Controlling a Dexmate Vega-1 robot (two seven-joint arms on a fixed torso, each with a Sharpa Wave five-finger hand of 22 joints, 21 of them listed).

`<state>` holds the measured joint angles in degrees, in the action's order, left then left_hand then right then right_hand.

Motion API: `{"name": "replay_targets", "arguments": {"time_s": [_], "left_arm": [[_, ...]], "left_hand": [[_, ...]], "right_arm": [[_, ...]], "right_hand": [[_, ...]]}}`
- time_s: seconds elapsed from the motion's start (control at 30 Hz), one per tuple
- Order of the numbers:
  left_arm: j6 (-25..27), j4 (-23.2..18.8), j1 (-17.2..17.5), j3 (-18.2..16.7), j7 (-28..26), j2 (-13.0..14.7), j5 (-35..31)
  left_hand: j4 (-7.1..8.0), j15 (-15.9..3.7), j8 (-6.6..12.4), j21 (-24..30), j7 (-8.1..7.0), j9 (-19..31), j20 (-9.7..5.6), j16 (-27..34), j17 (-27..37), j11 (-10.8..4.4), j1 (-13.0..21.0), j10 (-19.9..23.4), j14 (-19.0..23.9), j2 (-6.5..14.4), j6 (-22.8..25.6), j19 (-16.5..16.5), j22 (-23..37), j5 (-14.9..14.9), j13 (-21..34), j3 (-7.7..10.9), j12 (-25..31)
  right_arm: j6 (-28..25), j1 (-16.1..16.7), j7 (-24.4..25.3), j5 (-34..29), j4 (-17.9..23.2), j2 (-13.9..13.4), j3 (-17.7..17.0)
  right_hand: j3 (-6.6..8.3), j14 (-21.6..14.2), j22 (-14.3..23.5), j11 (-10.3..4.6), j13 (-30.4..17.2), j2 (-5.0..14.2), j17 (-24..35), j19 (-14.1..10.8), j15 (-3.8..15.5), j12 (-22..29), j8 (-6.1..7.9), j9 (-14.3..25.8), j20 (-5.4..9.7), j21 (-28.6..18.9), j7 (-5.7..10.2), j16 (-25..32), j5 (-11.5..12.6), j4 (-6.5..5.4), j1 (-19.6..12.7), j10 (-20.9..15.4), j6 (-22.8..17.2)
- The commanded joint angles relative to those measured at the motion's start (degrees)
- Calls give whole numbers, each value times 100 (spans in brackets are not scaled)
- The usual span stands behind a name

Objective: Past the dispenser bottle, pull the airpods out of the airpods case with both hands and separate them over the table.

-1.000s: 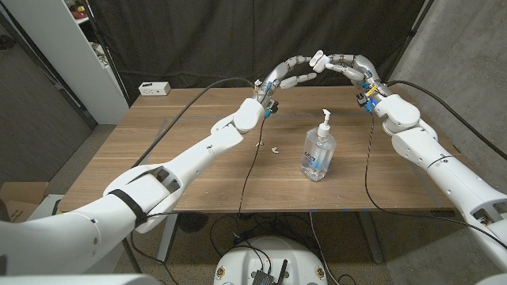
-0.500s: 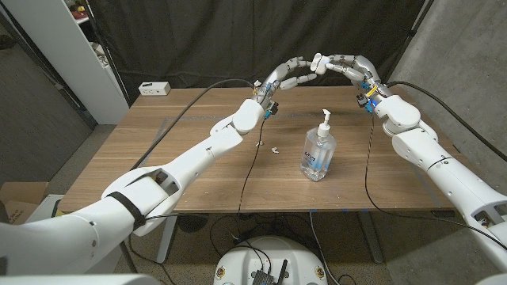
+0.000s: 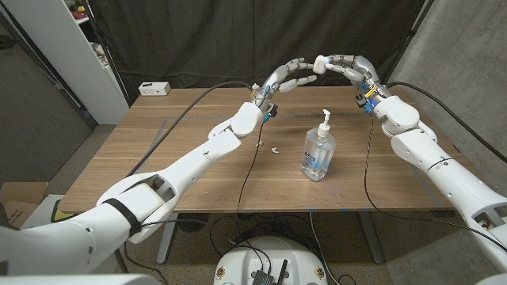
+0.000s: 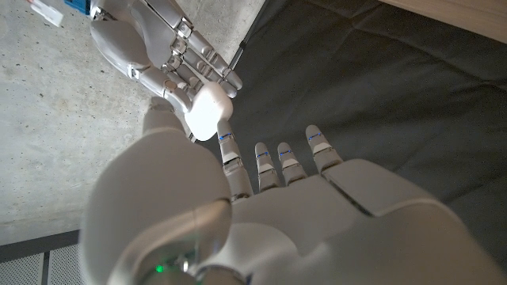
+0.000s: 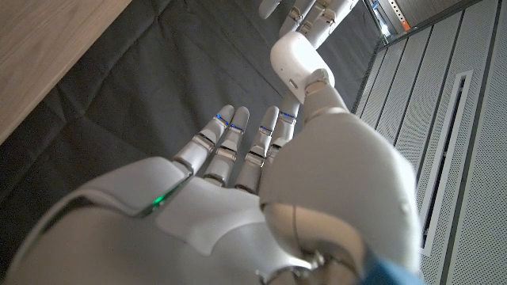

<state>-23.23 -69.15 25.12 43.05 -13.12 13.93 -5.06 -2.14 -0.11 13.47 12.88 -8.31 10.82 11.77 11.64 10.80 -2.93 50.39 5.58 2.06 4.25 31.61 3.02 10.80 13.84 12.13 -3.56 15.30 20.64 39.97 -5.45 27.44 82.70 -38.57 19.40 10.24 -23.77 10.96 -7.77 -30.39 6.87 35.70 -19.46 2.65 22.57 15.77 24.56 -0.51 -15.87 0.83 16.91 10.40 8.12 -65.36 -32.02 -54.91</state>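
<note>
Above the tabletop's far edge, past the dispenser bottle: white airpods case pinched in the right hand's fingers; left hand just beside it, fingers curled toward the case, grip on anything not discernible. Small white piece lying near the bottle, possibly an airpod. Next, probably: left fingertips onto an airpod, then hands drawn apart.

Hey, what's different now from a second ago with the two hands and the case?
The left hand has barely moved and stays right beside the airpods case; the hands are still close together. The right hand still holds the case at its fingertips, raised beyond the table's far edge. The dispenser bottle and the small white piece on the table have not moved.
</note>
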Motion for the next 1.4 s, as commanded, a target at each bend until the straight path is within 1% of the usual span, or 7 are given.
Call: {"name": "replay_targets", "arguments": {"time_s": [0.03, 0.1, 0.23, 0.6, 0.97, 1.2, 1.4], "left_arm": [[29, -346, 192, -100, -334, 112, -288], [55, -420, 215, -117, -405, 142, -365], [190, -618, 276, -150, -514, 220, -515], [423, -986, 409, -217, -721, 364, -775], [579, -1141, 426, -267, -784, 455, -893], [649, -1172, 384, -274, -737, 513, -922], [737, -1241, 387, -301, -830, 564, -1026]], "left_hand": [[-30, -24, -131, 11, -156, 14, 0, 15, 18, 30, 19, 70, 64, 39, -250, 41, 29, -15, 16, -8, 3], [-32, -27, -172, 11, -205, 16, 1, 15, 19, 66, 18, 69, 77, 39, -325, 52, 29, -18, 17, -12, -3], [-33, -31, -204, 6, -303, 20, 1, 12, 19, -10, 14, 80, 88, 41, -377, 55, 29, -24, 18, -19, -8], [-33, -44, -214, -1, -319, 24, 4, 5, 20, -9, 4, 90, 95, 42, -379, 60, 29, -31, 21, -32, -16], [-27, -40, -220, -9, -318, 26, 7, -6, 22, -17, -16, 94, 83, 41, -380, 60, 28, -36, 22, -49, -26], [-30, 10, -227, -60, -319, 27, 26, -70, 8, -76, -29, 45, -68, 25, -384, -32, 16, -39, 20, -71, -62], [-24, 16, -231, -76, -358, 28, -3, -80, -2, -88, -50, 44, -102, 18, -385, -54, 8, -45, 18, -86, -71]], "right_arm": [[-36, 117, 16, 75, 103, -87, -92], [-42, 142, 37, 67, 116, -123, -121], [-58, 212, 112, 57, 167, -193, -192], [-199, 458, 292, 43, 324, -412, -362], [-961, 828, 397, -38, 683, -1136, -580], [-1530, 1056, 386, -168, 990, -1690, -668], [-1979, 1293, 395, -200, 1244, -2063, -734]], "right_hand": [[16, -69, 11, 2, -31, 50, 25, -38, 796, -11, 32, 1198, -11, -1, 211, -7, 37, -8, -9, -6, -236], [21, -78, 11, 1, -26, 46, 13, -40, 793, -17, 32, 1195, -17, -1, 200, -16, 38, -1, -18, -2, -243], [21, -67, 11, 0, -25, 51, 18, -38, 795, -21, 36, 1211, -16, 1, 203, -18, 38, -5, -14, 2, -232], [18, -32, 11, 18, -18, 42, 15, -38, 794, -36, 36, 1211, -20, 3, 193, -43, 37, -8, -5, 18, -241], [12, 197, 11, 100, -14, 40, 22, -11, 715, -124, 37, 1226, -31, 19, 198, -133, 36, -10, 3, 217, -236], [15, 562, 6, 150, 37, -27, -125, 176, 602, -283, 32, 1236, -115, 102, 200, -379, 36, 11, 6, 477, -227], [20, 708, 0, 184, 66, -63, -235, 262, 523, -371, 29, 1238, -142, 145, 202, -493, 37, 22, 6, 603, -232]]}}
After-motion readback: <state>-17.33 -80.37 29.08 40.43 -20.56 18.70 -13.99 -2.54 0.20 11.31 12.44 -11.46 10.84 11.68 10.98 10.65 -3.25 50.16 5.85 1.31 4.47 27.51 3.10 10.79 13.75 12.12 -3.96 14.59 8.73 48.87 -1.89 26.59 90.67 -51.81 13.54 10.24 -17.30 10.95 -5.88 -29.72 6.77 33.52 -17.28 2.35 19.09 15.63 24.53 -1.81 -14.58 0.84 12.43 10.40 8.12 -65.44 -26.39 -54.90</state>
